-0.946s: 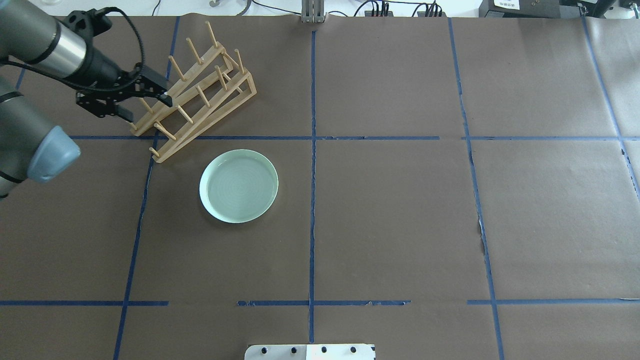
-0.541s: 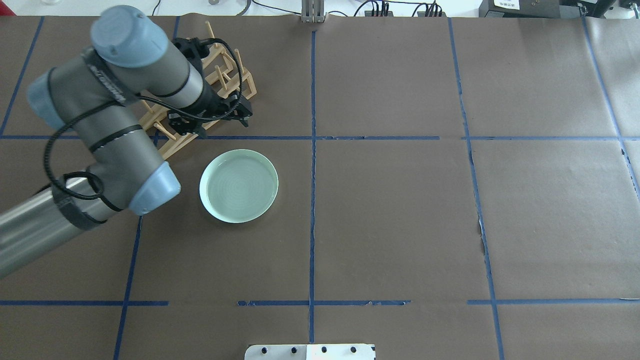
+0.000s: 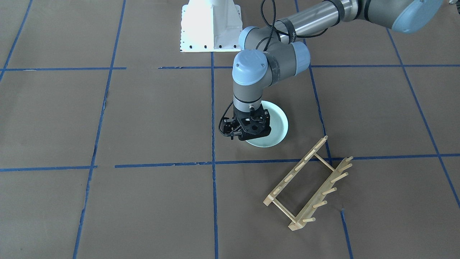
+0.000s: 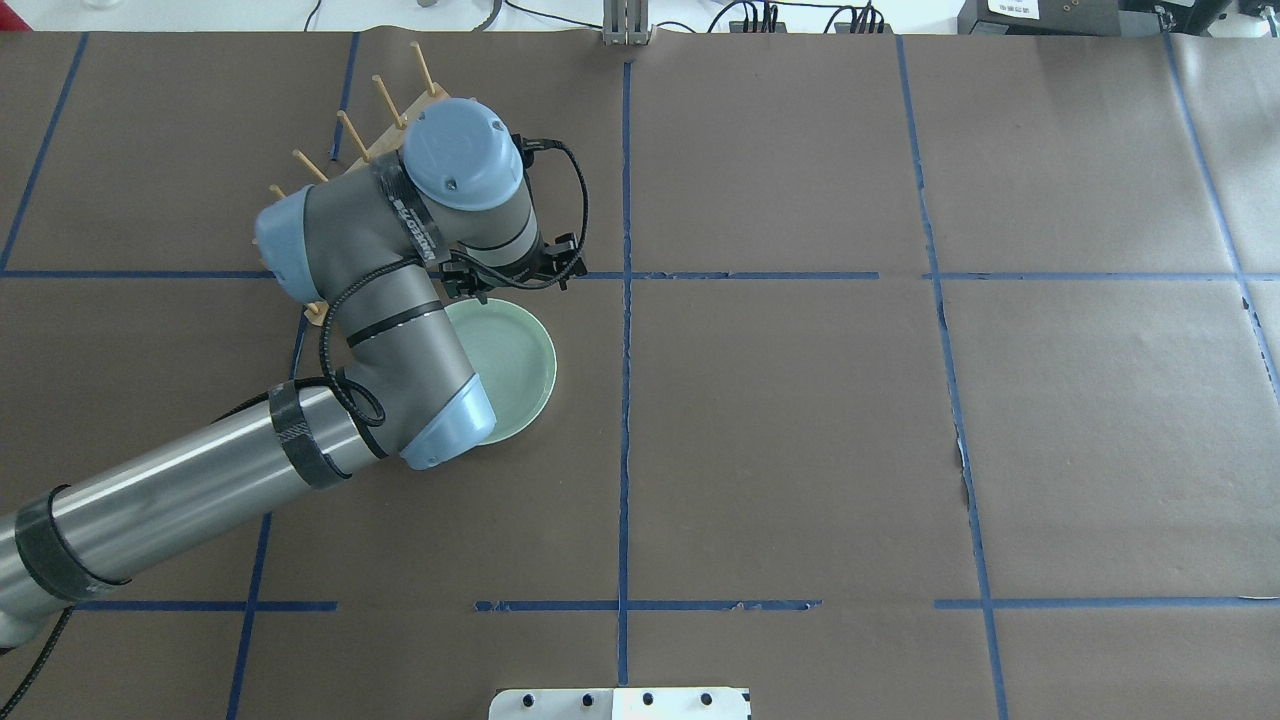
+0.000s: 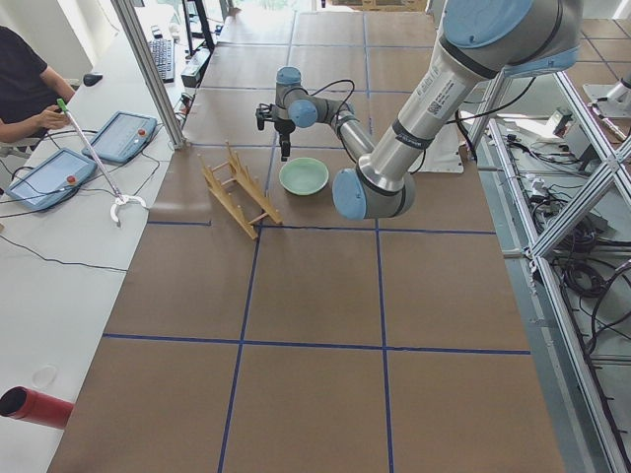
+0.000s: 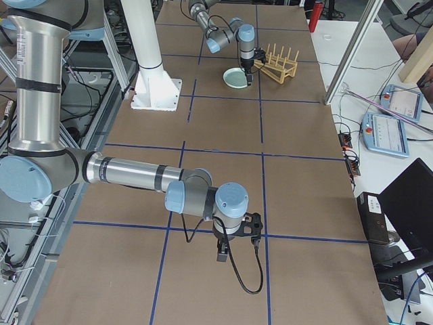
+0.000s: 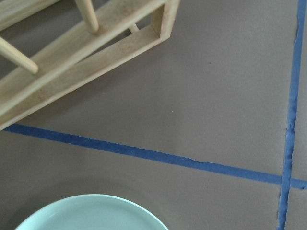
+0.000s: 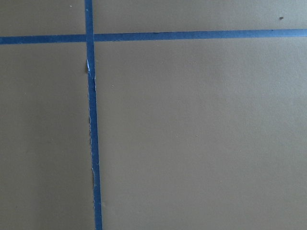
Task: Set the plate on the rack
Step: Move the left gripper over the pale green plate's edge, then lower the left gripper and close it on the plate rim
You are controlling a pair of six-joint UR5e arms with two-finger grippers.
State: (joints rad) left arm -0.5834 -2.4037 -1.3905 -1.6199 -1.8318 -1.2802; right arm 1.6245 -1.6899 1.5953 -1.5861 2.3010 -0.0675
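Observation:
The pale mint-green plate (image 4: 515, 350) lies flat on the brown table; it also shows in the front view (image 3: 276, 126) and at the bottom of the left wrist view (image 7: 91, 213). The wooden rack (image 3: 309, 187) stands beyond it, pegs up, partly hidden by my left arm in the overhead view (image 4: 385, 100). My left gripper (image 3: 246, 133) points down over the plate's far rim, toward its right side, and looks open and empty. My right gripper (image 6: 237, 247) hangs low over bare table far from both; it is empty, but I cannot tell whether it is open.
Blue tape lines (image 4: 625, 400) cross the brown paper table cover. The white robot base (image 3: 210, 28) sits at the near edge. Tablets (image 5: 118, 138) and an operator are on the side bench.
My left arm has swung from the rack's left side across it toward the middle, and the gripper now points down at the plate's far rim. Plate and rack have not moved.

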